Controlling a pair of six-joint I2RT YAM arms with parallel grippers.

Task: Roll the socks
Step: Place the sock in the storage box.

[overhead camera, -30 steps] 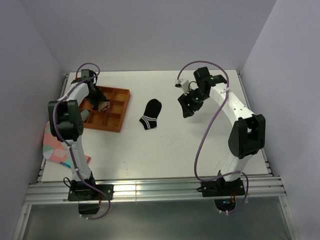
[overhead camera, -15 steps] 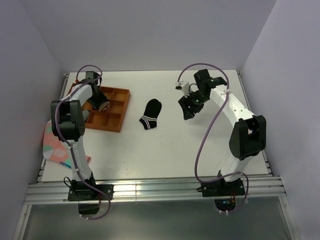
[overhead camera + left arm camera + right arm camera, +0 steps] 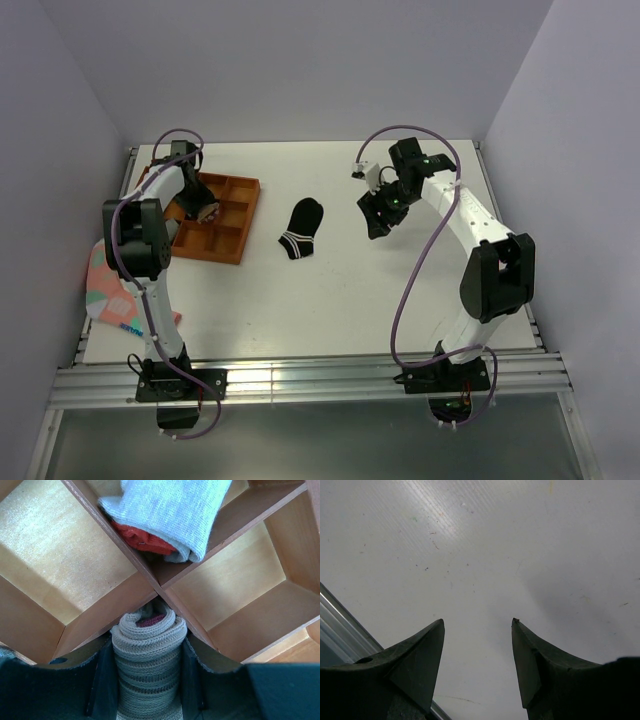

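— Where's the tan sock (image 3: 148,680) right now?
— Rolled tight and pinched in the left gripper (image 3: 146,647), right over the crossing dividers of the wooden tray (image 3: 247,222), by the left edge near the far corner.
— And the black sock (image 3: 302,229)?
— Lying flat, unrolled, mid-worktop toward the far edge, striped cuff facing us.
— The right gripper (image 3: 477,625)?
— Near that sock, on its right-edge side, fingers spread wide above the bare table (image 3: 485,540).
— Anything in the tray?
— A pale grey bundle (image 3: 167,515) over something orange-red.

Your left arm (image 3: 155,310) and right arm (image 3: 462,212) are white with black joints; purple cables (image 3: 404,128) loop along both; right hand (image 3: 477,622) shows dark wedges.
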